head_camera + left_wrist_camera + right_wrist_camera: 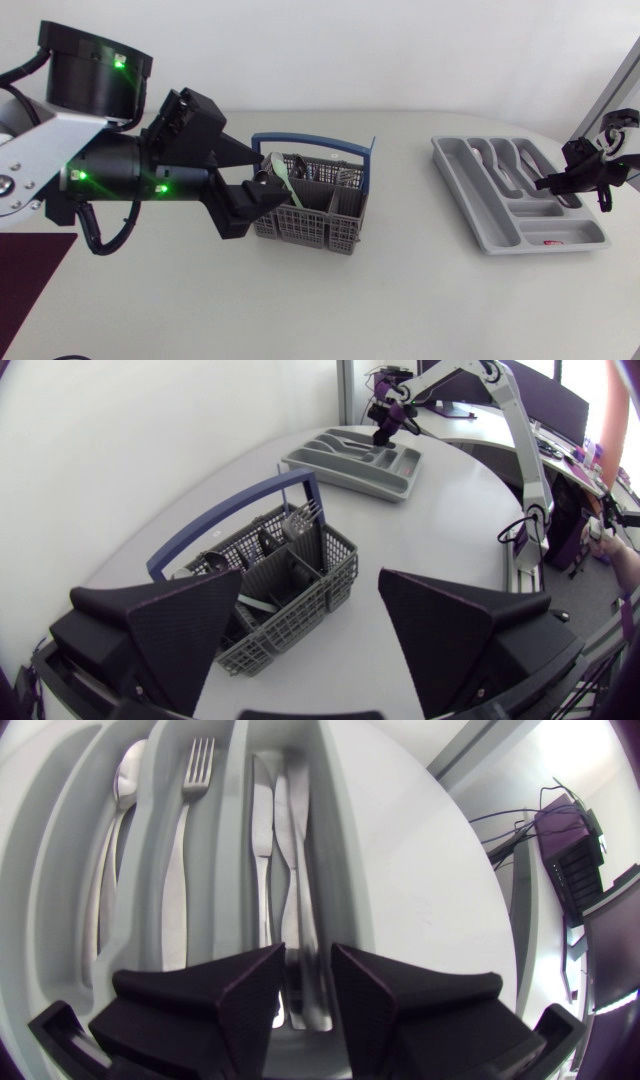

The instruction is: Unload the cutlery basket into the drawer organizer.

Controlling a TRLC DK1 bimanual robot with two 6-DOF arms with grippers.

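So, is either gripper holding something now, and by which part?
The left gripper is open at the cutlery basket and holds nothing. The right gripper is over the knives; a hold cannot be told.

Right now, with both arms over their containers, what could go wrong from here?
The left gripper is open right at the basket; its broad fingers could catch the blue handle or shove the basket sideways. The right gripper sits low over the knives in the organizer; pulling away, it might clip a divider or drag a knife out of place.
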